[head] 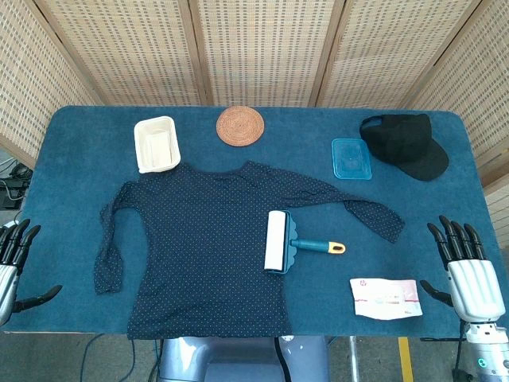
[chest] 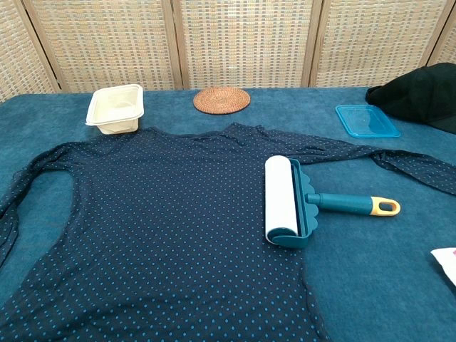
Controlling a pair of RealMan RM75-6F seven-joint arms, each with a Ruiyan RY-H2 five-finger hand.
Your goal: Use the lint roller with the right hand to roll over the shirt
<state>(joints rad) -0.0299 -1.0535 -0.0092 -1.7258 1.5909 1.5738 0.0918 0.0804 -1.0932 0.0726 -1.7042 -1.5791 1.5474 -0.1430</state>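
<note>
A dark blue dotted shirt (head: 199, 247) (chest: 157, 228) lies flat in the middle of the table, sleeves spread. The lint roller (head: 278, 242) (chest: 282, 201) rests on the shirt's right edge, its white roll on the fabric and its teal handle with a yellow end (head: 328, 247) (chest: 356, 205) pointing right over the bare table. My right hand (head: 469, 270) hovers open at the table's right front corner, well away from the handle. At the left front edge my left hand (head: 14, 263) is open too. Neither hand shows in the chest view.
A white container (head: 157, 144) (chest: 116, 108) and a woven coaster (head: 240, 125) (chest: 221, 99) sit at the back. A blue lid (head: 351, 157) (chest: 366, 120) and a black cap (head: 406, 144) (chest: 420, 87) lie back right. A white packet (head: 386, 298) (chest: 446, 262) lies front right.
</note>
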